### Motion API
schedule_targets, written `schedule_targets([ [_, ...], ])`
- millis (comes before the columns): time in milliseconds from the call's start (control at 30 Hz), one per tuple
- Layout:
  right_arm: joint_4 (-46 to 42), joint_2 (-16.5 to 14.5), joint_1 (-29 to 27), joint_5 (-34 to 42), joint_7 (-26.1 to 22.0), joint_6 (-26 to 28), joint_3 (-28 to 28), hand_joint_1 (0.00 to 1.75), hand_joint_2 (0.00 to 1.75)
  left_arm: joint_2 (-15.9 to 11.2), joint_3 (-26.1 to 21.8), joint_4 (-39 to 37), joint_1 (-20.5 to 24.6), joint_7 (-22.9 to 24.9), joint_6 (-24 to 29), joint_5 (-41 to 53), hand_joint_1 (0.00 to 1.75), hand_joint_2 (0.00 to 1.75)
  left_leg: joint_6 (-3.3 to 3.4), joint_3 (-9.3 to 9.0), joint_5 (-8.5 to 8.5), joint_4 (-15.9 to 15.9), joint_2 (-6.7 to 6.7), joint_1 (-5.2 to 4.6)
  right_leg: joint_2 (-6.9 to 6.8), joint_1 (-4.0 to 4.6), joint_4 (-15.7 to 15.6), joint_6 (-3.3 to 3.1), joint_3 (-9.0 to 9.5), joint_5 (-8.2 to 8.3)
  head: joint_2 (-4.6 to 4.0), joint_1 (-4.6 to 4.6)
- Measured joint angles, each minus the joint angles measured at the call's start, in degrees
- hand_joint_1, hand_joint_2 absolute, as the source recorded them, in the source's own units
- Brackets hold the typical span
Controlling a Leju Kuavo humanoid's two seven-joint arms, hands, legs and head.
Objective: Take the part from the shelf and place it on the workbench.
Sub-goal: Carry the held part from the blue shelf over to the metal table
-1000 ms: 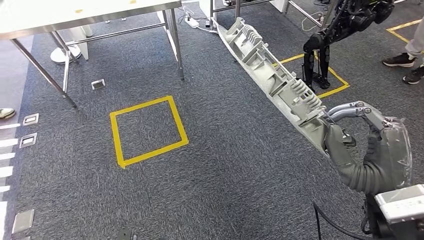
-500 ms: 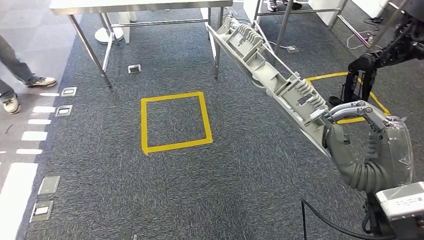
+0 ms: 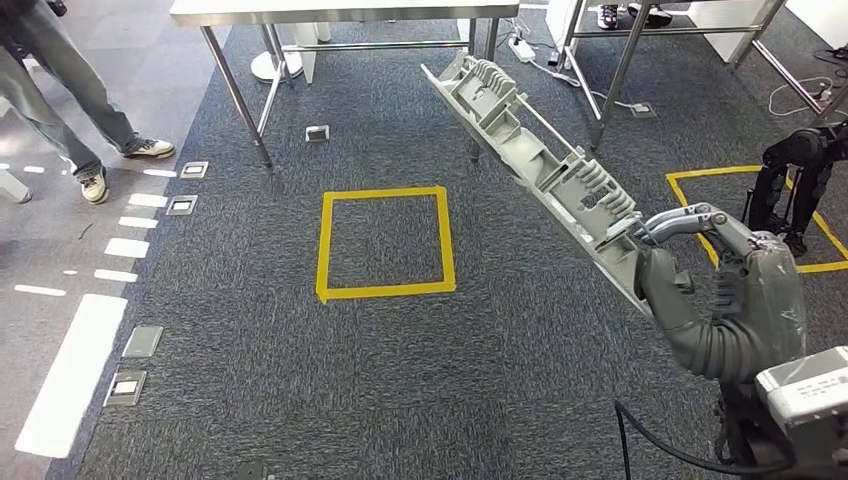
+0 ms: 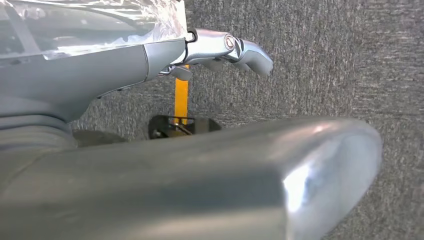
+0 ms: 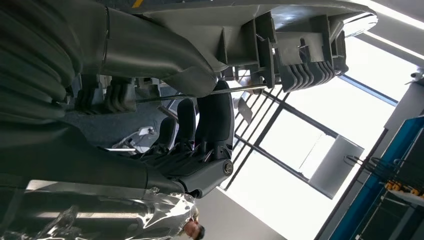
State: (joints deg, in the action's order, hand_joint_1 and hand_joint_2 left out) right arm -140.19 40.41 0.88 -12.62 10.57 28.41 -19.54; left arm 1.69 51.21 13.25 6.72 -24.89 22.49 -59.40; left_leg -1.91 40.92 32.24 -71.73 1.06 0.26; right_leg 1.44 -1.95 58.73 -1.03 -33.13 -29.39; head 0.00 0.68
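Right hand [image 3: 668, 262] grips the lower end of the long grey ribbed plastic part [image 3: 537, 166], fingers wrapped around its edge and a thin metal rod. The part is held off the floor, tilted, running from the hand up and away toward the stainless steel workbench [image 3: 340, 12] at the far side; its far end overlaps a bench leg in the head view, contact cannot be told. In the right wrist view the dark fingers [image 5: 210, 117] curl over the rod against the part's [image 5: 280, 45] ribbed underside, thick grey thumb on the other side.

Left hand [image 4: 220, 50]: in the left wrist view it hangs over dark grey carpet, nothing in it, silver fingers extended together, slightly curved; how far they are apart cannot be told.

Floor: dark grey carpet [image 3: 400, 380] with a yellow tape square [image 3: 384, 243] in front of the workbench, well apart from the part's held end. A 2nd yellow tape square [image 3: 745, 215] lies to the right, with another robot's black legs [image 3: 795, 170] standing in it. A person's legs in dark trousers [image 3: 60, 90] stand at far left, near white floor markings [image 3: 75, 370]. Small metal floor boxes [image 3: 135, 365] sit in the carpet at left.
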Motion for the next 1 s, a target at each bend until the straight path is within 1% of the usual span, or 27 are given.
schedule_targets([
  [33, 0.1, -0.1, -0.2, 0.2, -0.1, 0.1, 0.0, 1.75, 1.75, 0.0, 0.0, 0.0, -0.1, 0.1, -0.1, 0.0, 0.0, 0.0, -0.12, 1.2, 0.15, -2.3, -0.22, 0.1, -0.24, 0.01, 0.0, 0.05, 0.52, -0.5, 0.0, -0.19],
  [67, 0.2, -0.1, -0.5, 0.4, -0.1, 0.2, 0.0, 1.75, 1.75, 0.0, 0.0, 0.0, -0.2, 0.2, -0.3, -0.1, 0.0, 0.0, -0.13, 1.51, -0.72, -2.7, -0.29, 0.15, -0.49, 0.02, 0.0, 0.14, 1.16, -0.93, 0.0, -0.37],
  [100, 0.3, -0.2, -0.6, 0.5, -0.1, 0.2, 0.0, 1.75, 1.75, 0.0, 0.0, 0.0, -0.3, 0.2, -0.3, -0.1, 0.0, 0.0, 0.01, 0.82, -2.57, -0.9, -0.31, 0.15, -0.71, 0.04, 0.0, 0.23, 1.91, -1.37, 0.0, -0.51],
  [133, 0.3, -0.2, -0.7, 0.6, -0.2, 0.2, 0.0, 1.75, 1.75, 0.0, 0.0, 0.0, -0.3, 0.2, -0.3, -0.1, 0.0, 0.0, 0.34, -0.63, -4.92, 2.6, -0.33, 0.07, -0.92, 0.06, 0.0, 0.35, 2.74, -1.85, 0.0, -0.65],
  [167, 0.3, -0.3, -0.8, 0.6, -0.2, 0.3, 0.0, 1.75, 1.75, -0.1, 0.0, 0.0, -0.4, 0.2, -0.4, -0.1, 0.0, 0.0, 0.82, -2.18, -6.53, 5.8, -0.38, -0.08, -1.12, 0.07, -0.2, 0.5, 3.48, -2.27, 0.0, -0.74],
  [200, 0.4, -0.3, -0.9, 0.6, -0.2, 0.3, 0.0, 1.75, 1.75, -0.2, 0.0, 0.0, -0.4, 0.2, -0.4, -0.1, 0.0, 0.0, 1.39, -3.7, -7.48, 8.6, -0.45, -0.32, -1.25, 0.07, -0.4, 0.75, 4.1, -2.6, 0.0, -0.82],
  [233, 0.4, -0.3, -0.9, 0.6, -0.3, 0.4, 0.0, 1.75, 1.75, -0.2, 0.0, 0.0, -0.4, 0.3, -0.4, -0.1, 0.0, 0.0, 2.01, -4.76, -7.46, 10.4, -0.54, -0.58, -1.33, 0.04, -0.8, 1.05, 4.48, -2.78, 0.0, -0.93],
  [267, 0.5, -0.4, -1.0, 0.6, -0.3, 0.5, 0.0, 1.75, 1.75, -0.3, 0.0, 0.0, -0.4, 0.3, -0.5, -0.1, 0.0, 0.0, 2.59, -5.42, -6.72, 11.1, -0.65, -0.79, -1.36, 0.03, -1.0, 1.42, 4.67, -2.71, 0.0, -1.01],
  [333, 0.6, -0.4, -1.2, 0.6, -0.4, 0.6, 0.0, 1.75, 1.75, -0.3, 0.0, 0.0, -0.4, 0.3, -0.5, -0.1, 0.0, 0.0, 3.44, -6.91, -5.67, 13.3, -0.73, -0.75, -1.38, -0.02, -0.6, 2.17, 4.6, -2.14, 0.0, -1.12],
  [367, 0.7, -0.4, -1.2, 0.6, -0.4, 0.6, 0.0, 1.75, 1.75, -0.3, 0.0, 0.0, -0.4, 0.3, -0.5, -0.1, 0.0, 0.0, 3.71, -7.84, -5.3, 14.3, -0.68, -0.59, -1.38, -0.03, 0.8, 2.45, 4.04, -1.71, 0.0, -1.01],
  [400, 0.7, -0.4, -1.3, 0.7, -0.4, 0.6, 0.0, 1.75, 1.75, -0.3, 0.0, 0.0, -0.4, 0.4, -0.5, -0.1, 0.0, 0.0, 3.9, -8.81, -5.0, 15.1, -0.56, -0.42, -1.35, -0.05, 3.0, 2.64, 2.82, -1.58, 0.0, -0.81],
  [433, 0.9, -0.5, -1.3, 0.7, -0.4, 0.6, 0.0, 1.75, 1.75, -0.2, 0.0, 0.0, -0.5, 0.4, -0.5, -0.1, 0.0, 0.0, 4.02, -9.66, -4.72, 15.7, -0.42, -0.3, -1.33, -0.07, 5.9, 2.74, 0.93, -1.93, 0.0, -0.51],
  [500, 1.1, -0.5, -1.3, 0.7, -0.4, 0.6, 0.0, 1.75, 1.75, -0.2, 0.0, 0.0, -0.7, 0.4, -0.6, -0.2, 0.0, 0.0, 4.17, -10.99, -3.69, 16.0, -0.22, -0.32, -1.28, -0.01, 11.6, 2.92, -3.87, -4.43, 0.0, 0.09],
  [533, 1.3, -0.5, -1.4, 0.7, -0.4, 0.6, 0.0, 1.75, 1.75, -0.2, 0.0, 0.0, -0.8, 0.5, -0.6, -0.3, 0.0, 0.0, 4.12, -11.76, -2.98, 16.0, -0.15, -0.33, -1.29, 0.0, 13.2, 2.99, -5.9, -5.82, 0.0, 0.29],
  [567, 1.4, -0.5, -1.4, 0.7, -0.4, 0.6, 0.0, 1.75, 1.75, -0.2, 0.0, 0.0, -0.9, 0.5, -0.7, -0.3, 0.0, 0.0, 4.05, -12.7, -2.19, 16.0, -0.07, -0.33, -1.3, 0.01, 13.4, 2.99, -7.25, -6.6, 0.0, 0.45],
  [600, 1.5, -0.5, -1.4, 0.8, -0.4, 0.6, 0.0, 1.75, 1.75, -0.2, 0.0, 0.0, -1.0, 0.5, -0.7, -0.4, 0.0, 0.0, 3.95, -13.78, -1.34, 16.0, 0.01, -0.33, -1.32, 0.02, 12.0, 2.97, -7.83, -6.18, 0.0, 0.6],
  [633, 1.6, -0.5, -1.5, 0.8, -0.4, 0.5, 0.0, 1.75, 1.75, -0.1, 0.0, 0.0, -1.1, 0.5, -0.7, -0.4, 0.0, 0.0, 3.8, -14.97, -0.41, 16.0, 0.07, -0.32, -1.34, 0.02, 9.4, 2.9, -7.85, -4.26, 0.0, 0.79],
  [667, 1.7, -0.5, -1.5, 0.8, -0.4, 0.5, 0.0, 1.75, 1.75, -0.1, 0.0, 0.0, -1.1, 0.6, -0.7, -0.4, 0.0, 0.0, 3.59, -15.99, 0.57, 16.0, 0.11, -0.33, -1.41, 0.06, 6.1, 2.7, -7.69, -0.43, 0.0, 1.06],
  [700, 1.8, -0.5, -1.5, 0.9, -0.4, 0.5, 0.0, 1.75, 1.75, -0.1, 0.0, 0.0, -1.2, 0.6, -0.7, -0.4, 0.0, 0.0, 3.3, -16.94, 1.52, 15.9, 0.17, -0.38, -1.51, 0.19, 3.5, 2.47, -7.57, 2.59, 0.0, 1.2],
  [733, 1.9, -0.6, -1.6, 0.9, -0.3, 0.5, 0.0, 1.75, 1.75, -0.1, 0.0, 0.0, -1.2, 0.7, -0.7, -0.4, 0.0, 0.0, 2.91, -17.49, 2.39, 15.8, 0.17, -0.42, -1.53, 0.38, 2.0, 2.11, -7.44, 5.02, 0.0, 1.26],
  [767, 1.9, -0.6, -1.7, 1.0, -0.3, 0.5, 0.0, 1.75, 1.75, -0.1, 0.0, 0.0, -1.2, 0.8, -0.7, -0.4, 0.0, 0.0, 2.51, -18.02, 3.03, 15.9, 0.11, -0.45, -1.5, 0.57, 1.5, 1.68, -7.32, 6.14, 0.0, 1.31],
  [833, 2.0, -0.6, -1.8, 1.1, -0.2, 0.4, 0.0, 1.75, 1.75, -0.1, 0.0, 0.0, -0.9, 0.8, -0.7, -0.4, 0.0, 0.0, 1.85, -18.55, 2.97, 15.1, -0.02, -0.42, -1.32, 0.68, 1.7, 0.89, -6.5, 4.85, 0.0, 1.2],
  [867, 2.0, -0.6, -1.7, 1.1, -0.2, 0.4, 0.0, 1.75, 1.75, -0.1, 0.0, 0.0, -0.7, 0.8, -0.7, -0.4, 0.0, 0.0, 1.59, -18.18, 2.4, 13.6, -0.11, -0.38, -1.29, 0.57, 1.3, 0.56, -5.78, 4.29, 0.0, 1.15],
  [900, 2.0, -0.7, -1.7, 1.1, -0.1, 0.4, 0.0, 1.75, 1.75, -0.1, 0.0, 0.0, -0.4, 0.8, -0.7, -0.4, 0.0, 0.0, 1.32, -16.87, 1.88, 10.9, -0.15, -0.34, -1.31, 0.44, 0.9, 0.29, -4.9, 3.83, 0.0, 0.92],
  [933, 2.0, -0.7, -1.7, 1.1, -0.1, 0.4, 0.0, 1.75, 1.75, -0.1, 0.0, 0.0, -0.3, 0.8, -0.7, -0.4, 0.0, 0.0, 1.01, -14.89, 2.0, 7.6, -0.2, -0.25, -1.33, 0.31, 0.4, 0.07, -3.88, 3.41, 0.0, 0.67],
  [967, 2.1, -0.7, -1.7, 1.1, -0.1, 0.4, 0.0, 1.75, 1.75, -0.1, 0.0, 0.0, -0.2, 0.8, -0.7, -0.4, 0.0, 0.0, 0.72, -12.5, 2.94, 4.2, -0.26, -0.12, -1.3, 0.28, -0.1, -0.06, -2.82, 2.95, 0.0, 0.42],
  [1000, 2.1, -0.8, -1.7, 1.1, 0.0, 0.4, 0.0, 1.75, 1.75, -0.1, 0.0, 0.0, -0.3, 0.8, -0.7, -0.4, 0.0, 0.0, 0.49, -10.23, 4.74, 1.5, -0.29, 0.0, -1.26, 0.25, -0.6, -0.11, -1.76, 2.45, 0.0, 0.16],
])
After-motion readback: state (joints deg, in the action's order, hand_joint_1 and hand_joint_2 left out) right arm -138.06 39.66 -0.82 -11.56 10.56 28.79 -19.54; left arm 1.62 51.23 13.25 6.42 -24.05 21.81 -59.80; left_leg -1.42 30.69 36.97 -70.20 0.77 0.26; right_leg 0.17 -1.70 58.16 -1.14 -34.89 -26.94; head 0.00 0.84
